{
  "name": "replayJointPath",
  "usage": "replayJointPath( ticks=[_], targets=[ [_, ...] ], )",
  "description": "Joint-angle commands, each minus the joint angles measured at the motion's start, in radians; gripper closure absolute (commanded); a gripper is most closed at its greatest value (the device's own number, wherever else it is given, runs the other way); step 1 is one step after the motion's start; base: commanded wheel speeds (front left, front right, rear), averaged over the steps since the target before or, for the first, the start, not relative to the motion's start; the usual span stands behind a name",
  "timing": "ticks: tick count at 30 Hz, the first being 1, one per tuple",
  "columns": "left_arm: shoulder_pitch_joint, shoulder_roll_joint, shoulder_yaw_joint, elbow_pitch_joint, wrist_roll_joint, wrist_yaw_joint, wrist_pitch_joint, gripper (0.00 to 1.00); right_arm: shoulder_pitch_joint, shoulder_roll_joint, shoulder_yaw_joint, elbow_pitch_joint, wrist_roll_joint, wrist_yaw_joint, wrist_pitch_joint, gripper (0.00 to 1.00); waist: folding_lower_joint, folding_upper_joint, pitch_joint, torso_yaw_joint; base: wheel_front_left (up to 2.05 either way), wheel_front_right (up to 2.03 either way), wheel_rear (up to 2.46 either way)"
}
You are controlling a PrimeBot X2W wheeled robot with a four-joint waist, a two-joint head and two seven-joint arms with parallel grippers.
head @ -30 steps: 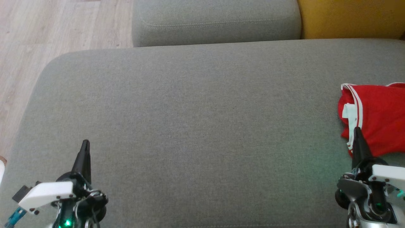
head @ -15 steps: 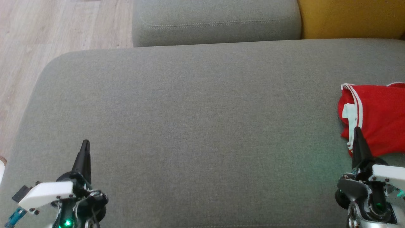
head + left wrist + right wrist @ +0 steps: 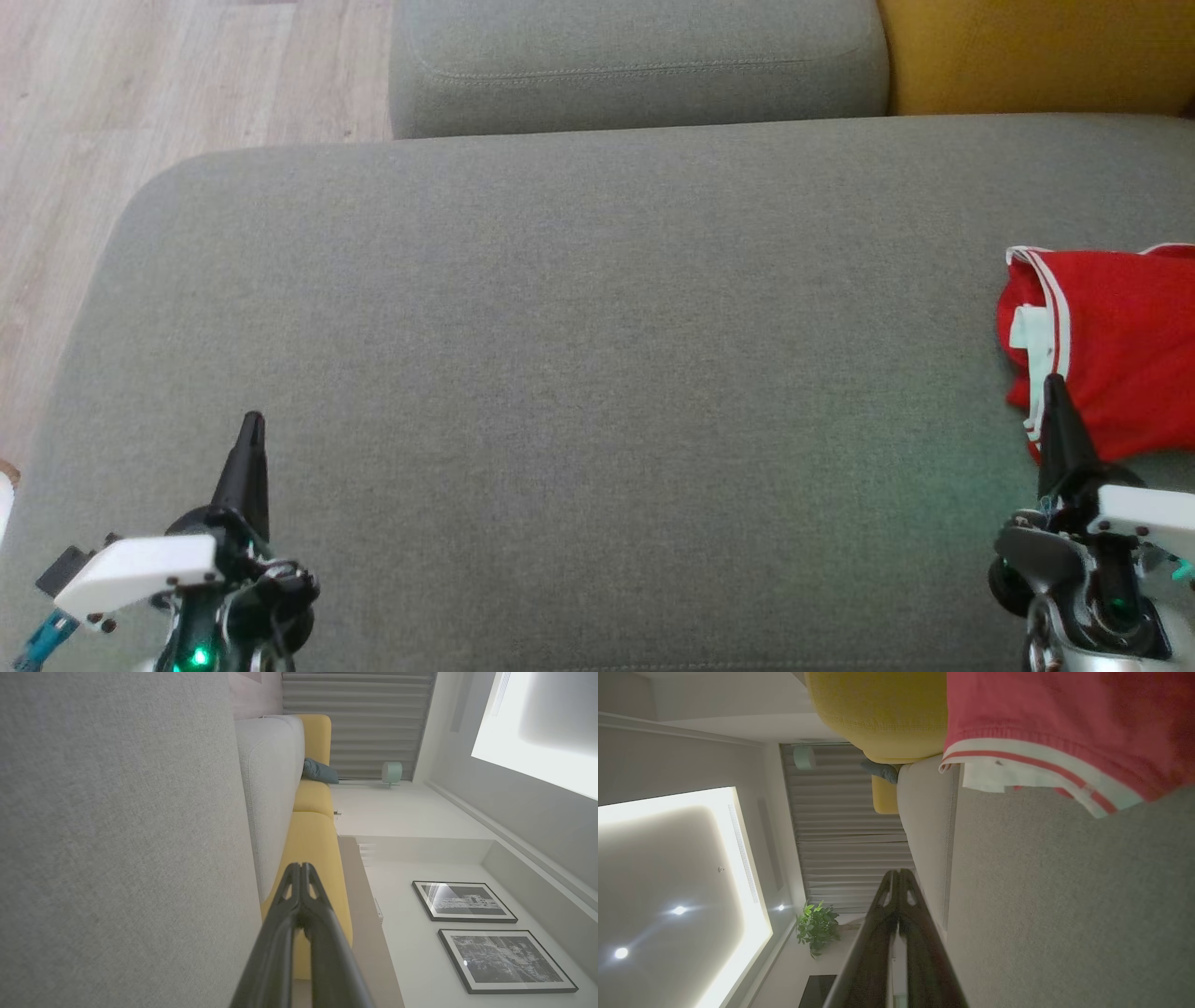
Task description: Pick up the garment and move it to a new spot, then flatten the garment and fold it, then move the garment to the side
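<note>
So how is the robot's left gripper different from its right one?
The left gripper hangs over bare grey sofa seat, while the right gripper points at the edge of the red garment. The left one is far from the garment; the right one is right beside it. Both are shut and hold nothing.

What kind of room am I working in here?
Most likely a living room: a grey sofa with a yellow cushion, framed pictures on the wall, and a potted plant.

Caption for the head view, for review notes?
Shut, the left pincer and right pincer hover over the grey sofa seat; the red garment lies folded beside the right one.
</note>
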Motion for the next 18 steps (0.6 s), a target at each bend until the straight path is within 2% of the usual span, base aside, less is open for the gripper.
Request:
replayJointPath(
  ticks=[1,18],
  targets=[
    [-0.058,0.017,0.035,-0.039,-0.004,-0.007,0.008,1.0,-0.018,-0.005,0.02,-0.041,0.007,0.007,0.006,1.0,0.0,0.0,0.0,0.0,0.0,0.0,0.0],
    [-0.058,0.017,0.035,-0.039,-0.004,-0.007,0.008,1.0,-0.018,-0.005,0.02,-0.041,0.007,0.007,0.006,1.0,0.0,0.0,0.0,0.0,0.0,0.0,0.0]
  ],
)
